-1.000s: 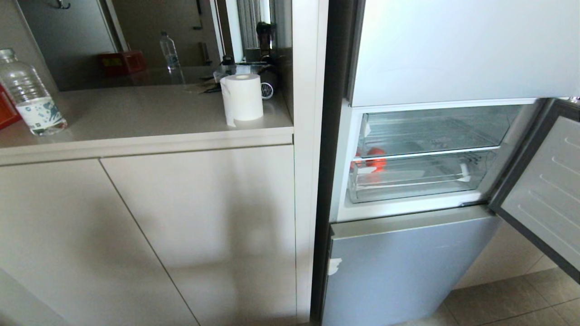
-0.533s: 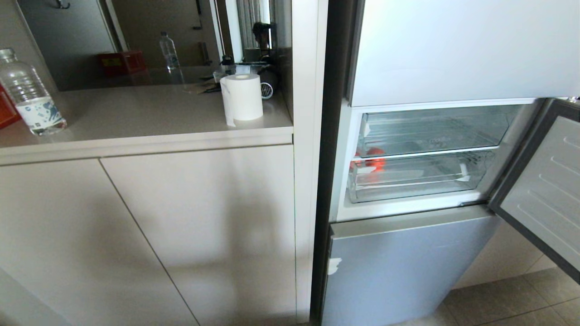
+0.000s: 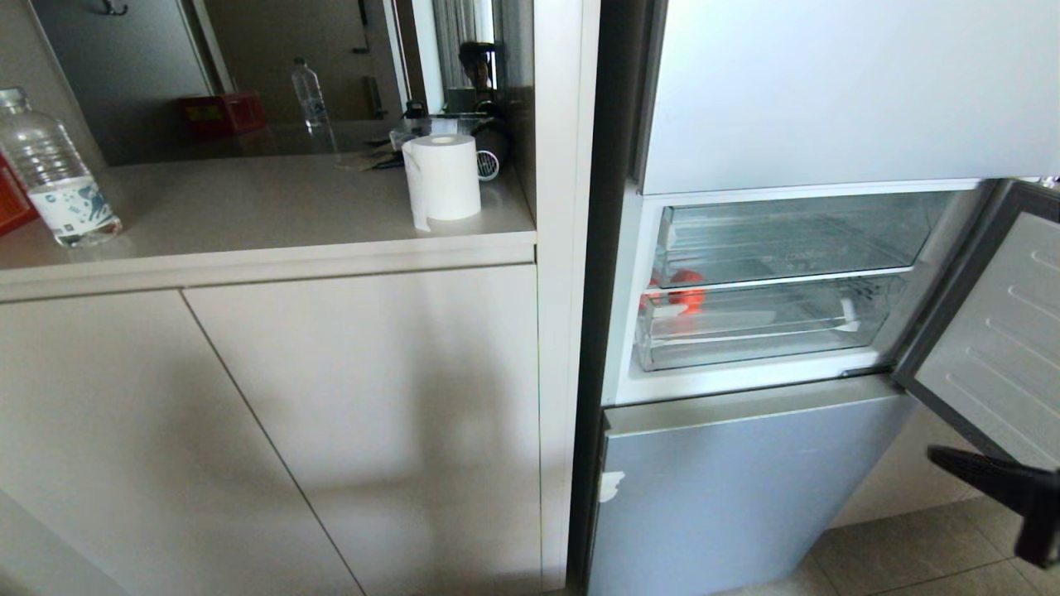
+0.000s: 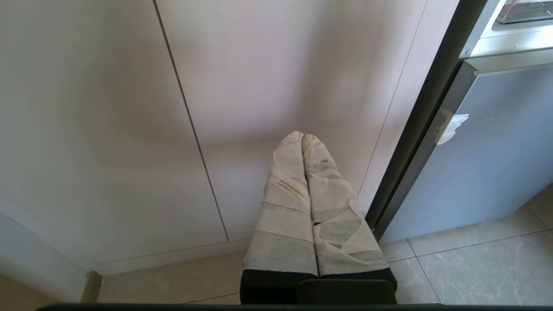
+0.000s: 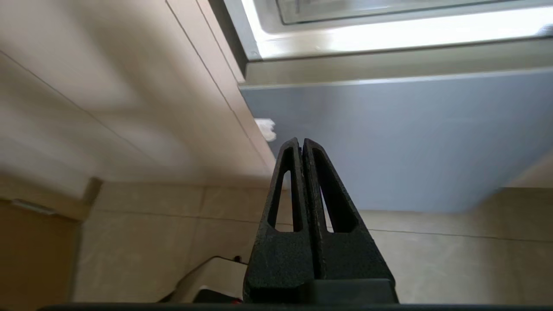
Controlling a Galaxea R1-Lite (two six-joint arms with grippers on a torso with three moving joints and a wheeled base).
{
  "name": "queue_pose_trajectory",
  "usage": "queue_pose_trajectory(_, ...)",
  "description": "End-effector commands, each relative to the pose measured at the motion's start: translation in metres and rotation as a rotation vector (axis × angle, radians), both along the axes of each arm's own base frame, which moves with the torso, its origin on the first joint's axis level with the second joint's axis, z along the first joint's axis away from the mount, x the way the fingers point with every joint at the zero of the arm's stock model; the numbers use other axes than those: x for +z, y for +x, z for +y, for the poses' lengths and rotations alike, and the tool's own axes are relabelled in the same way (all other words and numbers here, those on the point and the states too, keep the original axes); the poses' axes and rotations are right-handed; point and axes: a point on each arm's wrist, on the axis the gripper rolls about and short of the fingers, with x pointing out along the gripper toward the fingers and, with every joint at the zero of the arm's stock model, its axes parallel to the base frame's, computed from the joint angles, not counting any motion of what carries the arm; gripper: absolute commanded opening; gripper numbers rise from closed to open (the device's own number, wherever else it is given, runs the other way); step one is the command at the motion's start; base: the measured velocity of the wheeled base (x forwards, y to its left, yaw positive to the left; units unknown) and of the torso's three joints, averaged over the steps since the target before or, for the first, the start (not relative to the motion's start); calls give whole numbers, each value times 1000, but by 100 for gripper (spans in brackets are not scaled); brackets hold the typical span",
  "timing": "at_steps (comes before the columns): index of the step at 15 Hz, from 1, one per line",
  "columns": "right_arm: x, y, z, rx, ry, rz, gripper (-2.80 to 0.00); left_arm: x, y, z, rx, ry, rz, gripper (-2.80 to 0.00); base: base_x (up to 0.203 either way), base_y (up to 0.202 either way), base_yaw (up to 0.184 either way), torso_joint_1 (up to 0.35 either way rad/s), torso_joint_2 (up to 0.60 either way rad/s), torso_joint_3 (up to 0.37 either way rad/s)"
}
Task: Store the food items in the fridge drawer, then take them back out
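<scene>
Looking down from the head, the fridge [image 3: 828, 99] stands beside a cabinet [image 3: 331, 397], its middle door [image 3: 994, 331] swung open. Inside it the drawer [image 3: 762, 327] sits pushed in under the shallower upper drawer [image 3: 795, 236], and red food [image 3: 683, 291] shows through the clear plastic at the drawer's left end. The right gripper [image 3: 944, 455] pokes in below the open door, in front of the fridge's grey lower door [image 3: 729, 488]. On the counter [image 3: 248, 207] beside the fridge stand a paper roll [image 3: 443, 178] and a bottle [image 3: 54, 178].

The left wrist view has the left gripper [image 4: 302, 136], fingers wrapped in tape and pressed together, empty, facing the cabinet near the fridge.

The right wrist view has the right gripper's black fingers [image 5: 287, 181] closed on nothing, aimed at the lower door.
</scene>
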Motion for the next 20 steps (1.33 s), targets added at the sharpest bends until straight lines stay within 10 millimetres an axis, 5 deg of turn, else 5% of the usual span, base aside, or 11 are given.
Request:
queue_pose_trajectory(1, -33, 76, 6, 40, -3, 145, -280, 0, 0, 0, 1, 0, 0, -280, 0, 0, 0, 0, 0, 0)
queue_pose_trajectory(4, -57, 125, 14, 81, -24, 119, -280, 0, 0, 0, 1, 0, 0, -280, 0, 0, 0, 0, 0, 0)
queue_pose_trajectory(5, -66, 139, 16, 88, -28, 107, 0, 0, 0, 0, 1, -1, 0, -280, 0, 0, 0, 0, 0, 0)
queue_pose_trajectory(11, -107, 203, 42, 64, -58, -40, 0, 0, 0, 0, 1, 0, 0, -280, 0, 0, 0, 0, 0, 0)
queue_pose_trajectory(20, -111, 232, 77, 32, -43, -223, 0, 0, 0, 0, 1, 0, 0, -280, 0, 0, 0, 0, 0, 0)
